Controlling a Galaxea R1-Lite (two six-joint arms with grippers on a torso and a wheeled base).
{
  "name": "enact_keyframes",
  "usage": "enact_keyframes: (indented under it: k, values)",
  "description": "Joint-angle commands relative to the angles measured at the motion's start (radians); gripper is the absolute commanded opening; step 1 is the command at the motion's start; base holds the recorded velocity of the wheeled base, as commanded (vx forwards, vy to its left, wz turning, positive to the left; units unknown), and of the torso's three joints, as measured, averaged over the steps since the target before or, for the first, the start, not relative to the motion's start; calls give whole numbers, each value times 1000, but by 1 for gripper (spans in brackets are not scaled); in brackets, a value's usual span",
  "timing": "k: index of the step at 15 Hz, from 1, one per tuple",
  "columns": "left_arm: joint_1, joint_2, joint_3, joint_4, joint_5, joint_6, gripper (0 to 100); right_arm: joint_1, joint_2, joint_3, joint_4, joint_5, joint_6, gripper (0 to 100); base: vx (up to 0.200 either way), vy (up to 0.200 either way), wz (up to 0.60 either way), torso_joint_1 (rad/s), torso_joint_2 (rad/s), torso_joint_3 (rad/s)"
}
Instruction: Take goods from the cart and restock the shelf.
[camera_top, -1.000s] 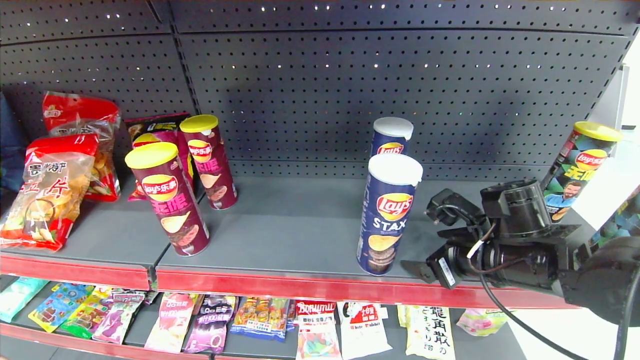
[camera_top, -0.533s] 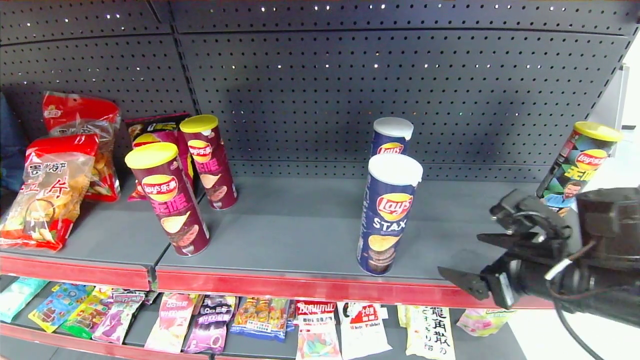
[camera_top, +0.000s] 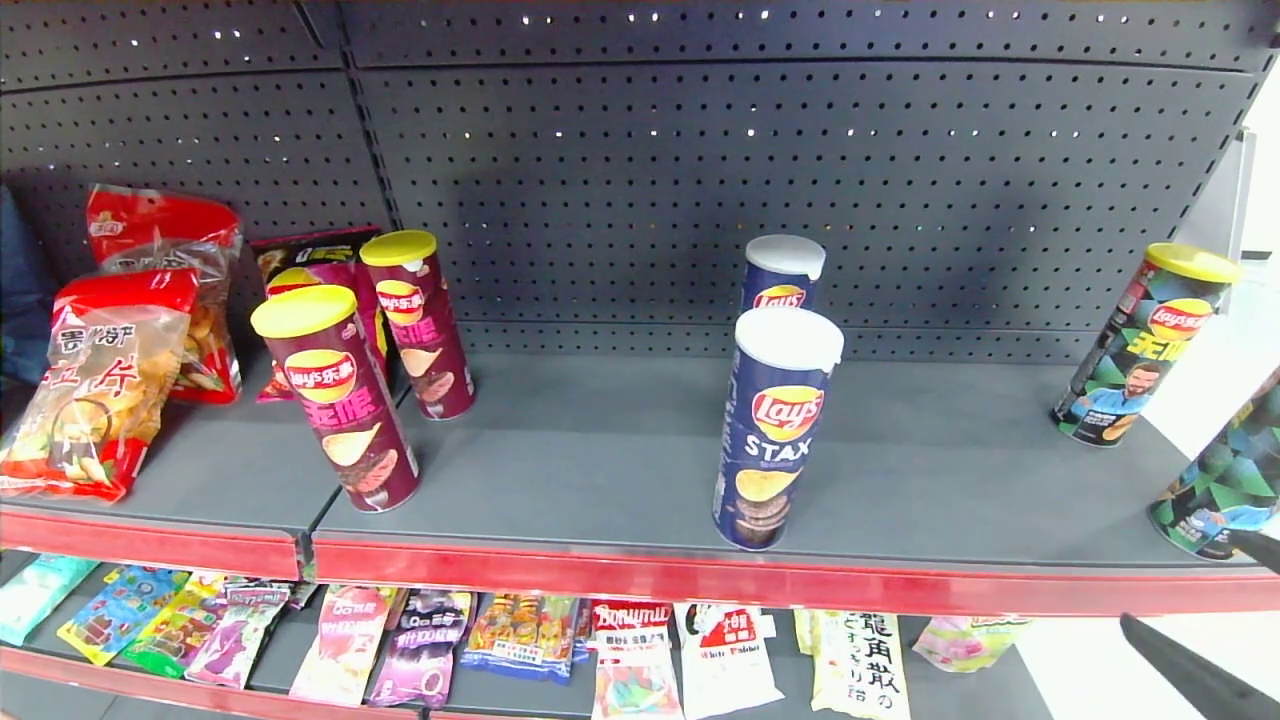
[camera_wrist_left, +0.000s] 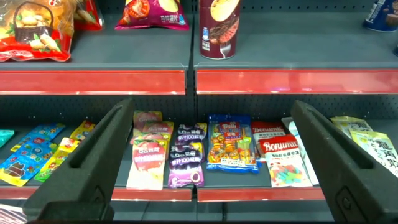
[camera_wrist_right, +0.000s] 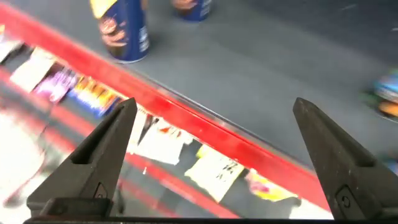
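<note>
On the grey shelf (camera_top: 600, 470) stand two blue chip cans (camera_top: 775, 430), two maroon cans with yellow lids (camera_top: 335, 395) and, at the right end, two green-patterned cans (camera_top: 1145, 345), one of them cut off by the edge (camera_top: 1220, 480). My right gripper (camera_wrist_right: 214, 106) is open and holds nothing. It sits off the shelf's red front edge (camera_wrist_right: 186, 109), and one of its fingers (camera_top: 1190, 675) shows in the head view's lower right corner. My left gripper (camera_wrist_left: 211, 106) is open and empty, level with the lower shelf of candy packets (camera_wrist_left: 230, 143).
Red snack bags (camera_top: 95, 380) and a dark bag (camera_top: 310, 255) fill the shelf's left end. Bare shelf lies between the maroon and blue cans and between the blue and green cans. A perforated back panel (camera_top: 700, 180) closes the rear. Small packets (camera_top: 630, 650) line the lower shelf.
My right arm has drawn back from beside the front blue can, to the right and up, almost out of the head view. The cans have not moved.
</note>
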Motion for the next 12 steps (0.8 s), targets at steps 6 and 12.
enact_keyframes:
  k: [6, 12]
  values:
    - [0, 1, 0, 0, 0, 0, 100, -131, -591, 156, 264, -6, 71, 100, 0, 0, 0, 0, 0, 0]
    - [0, 0, 0, 0, 0, 0, 100, -196, -549, 155, 331, -81, 145, 100, 0, 0, 0, 0, 0, 0]
